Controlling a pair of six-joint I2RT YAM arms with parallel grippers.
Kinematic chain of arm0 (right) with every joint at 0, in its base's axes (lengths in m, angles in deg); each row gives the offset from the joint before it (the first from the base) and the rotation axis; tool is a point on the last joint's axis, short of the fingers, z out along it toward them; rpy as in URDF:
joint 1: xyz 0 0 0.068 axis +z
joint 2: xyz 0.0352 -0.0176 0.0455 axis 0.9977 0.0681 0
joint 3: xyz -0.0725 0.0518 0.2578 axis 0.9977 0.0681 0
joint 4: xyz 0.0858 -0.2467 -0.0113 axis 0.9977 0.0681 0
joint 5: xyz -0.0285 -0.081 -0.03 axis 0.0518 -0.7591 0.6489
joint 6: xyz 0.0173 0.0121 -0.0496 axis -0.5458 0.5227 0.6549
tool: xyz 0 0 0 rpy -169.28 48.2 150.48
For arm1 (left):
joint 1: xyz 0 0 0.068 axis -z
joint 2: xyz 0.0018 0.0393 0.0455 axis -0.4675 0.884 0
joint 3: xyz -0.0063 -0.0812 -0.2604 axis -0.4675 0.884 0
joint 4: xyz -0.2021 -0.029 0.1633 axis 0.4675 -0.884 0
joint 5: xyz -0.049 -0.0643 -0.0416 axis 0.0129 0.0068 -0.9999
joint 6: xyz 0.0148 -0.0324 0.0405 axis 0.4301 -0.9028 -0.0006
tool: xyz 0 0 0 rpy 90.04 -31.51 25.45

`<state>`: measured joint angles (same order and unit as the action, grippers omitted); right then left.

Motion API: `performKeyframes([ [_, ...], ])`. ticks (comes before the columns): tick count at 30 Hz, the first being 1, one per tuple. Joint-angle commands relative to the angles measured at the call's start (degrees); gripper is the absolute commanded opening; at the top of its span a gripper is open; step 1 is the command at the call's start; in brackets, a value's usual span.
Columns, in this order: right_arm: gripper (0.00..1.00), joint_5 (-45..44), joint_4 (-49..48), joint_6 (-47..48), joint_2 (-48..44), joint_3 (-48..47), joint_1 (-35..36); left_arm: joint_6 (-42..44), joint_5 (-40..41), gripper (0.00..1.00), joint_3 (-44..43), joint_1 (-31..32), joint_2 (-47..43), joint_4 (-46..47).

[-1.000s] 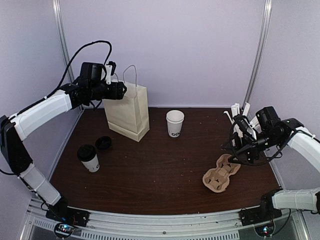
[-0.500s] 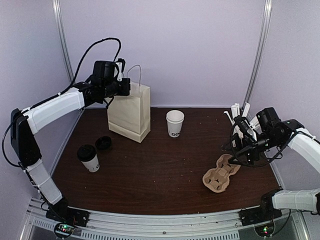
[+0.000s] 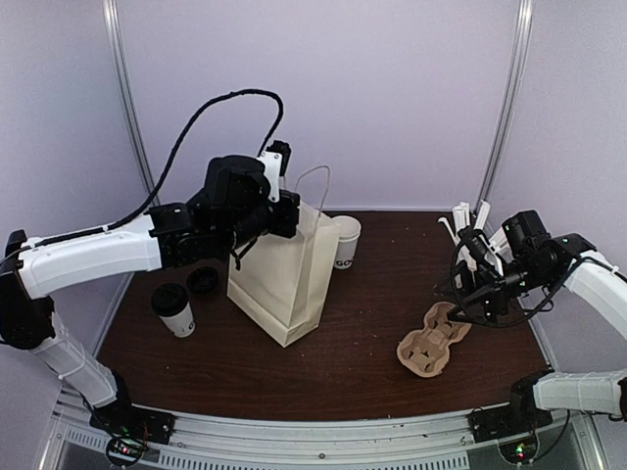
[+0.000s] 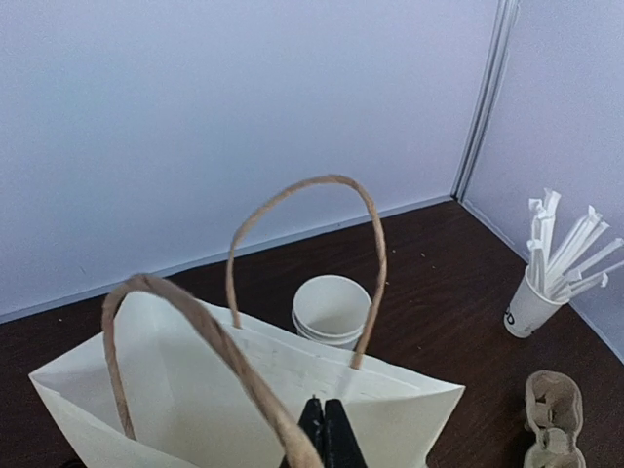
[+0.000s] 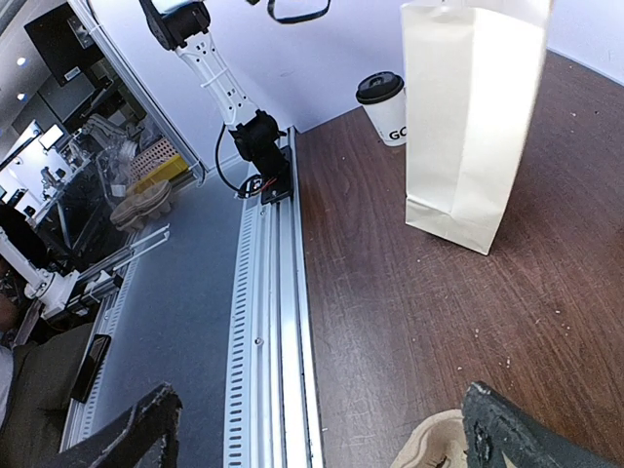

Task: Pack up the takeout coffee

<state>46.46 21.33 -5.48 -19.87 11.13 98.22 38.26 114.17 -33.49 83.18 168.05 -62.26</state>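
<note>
Pinching paper bag [image 3: 284,279] handle: left pincer [image 4: 325,437]; bag half-hides lidless cup [image 3: 349,235]; right pincer [image 5: 322,429] spread.

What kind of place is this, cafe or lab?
Probably a robot lab cell, not a cafe: plain panel walls with metal frame posts, arms bolted to a slotted rail, cluttered workshop benches beyond it.

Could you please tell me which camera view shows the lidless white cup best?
The left wrist view: the lidless white cup shows its open mouth beyond the paper bag. Top external: the bag covers its left side; right wrist: not visible.
</note>
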Motion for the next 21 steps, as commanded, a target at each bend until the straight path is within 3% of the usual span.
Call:
performKeyframes([
  [1,1.00,-0.07,-0.67,1.07,-0.81,0.49,-0.43,-2.00,8.68,0.00,2.84,6.66,-2.02,5.67],
  [3,1.00,-0.05,-0.68,1.07,-0.83,0.49,-0.44,-1.60,10.66,0.00,3.27,9.89,-2.38,5.73],
  [4,1.00,-0.01,-0.67,1.07,-0.86,0.49,-0.45,-1.32,11.42,0.07,3.13,11.05,-2.54,4.88],
  [5,1.00,-0.06,-0.62,1.07,-0.87,0.49,-0.46,-1.27,12.30,0.23,2.73,12.15,-2.82,3.62],
  [7,1.00,0.02,-0.58,1.07,-0.96,0.49,-0.43,-1.27,15.08,0.43,1.54,14.06,-3.63,-0.57],
  [10,1.00,0.12,-0.54,1.07,-0.97,0.41,-0.43,-1.18,18.47,0.57,0.14,16.05,-5.46,-7.87],
  [15,0.98,-0.19,-3.01,-2.89,1.02,-2.17,-0.15,-6.70,22.79,0.65,1.31,16.79,-11.13,-22.94],
  [21,0.88,-13.56,-7.83,-12.60,7.01,-11.25,3.85,-6.44,21.52,0.68,6.19,16.92,-18.78,-28.31],
])
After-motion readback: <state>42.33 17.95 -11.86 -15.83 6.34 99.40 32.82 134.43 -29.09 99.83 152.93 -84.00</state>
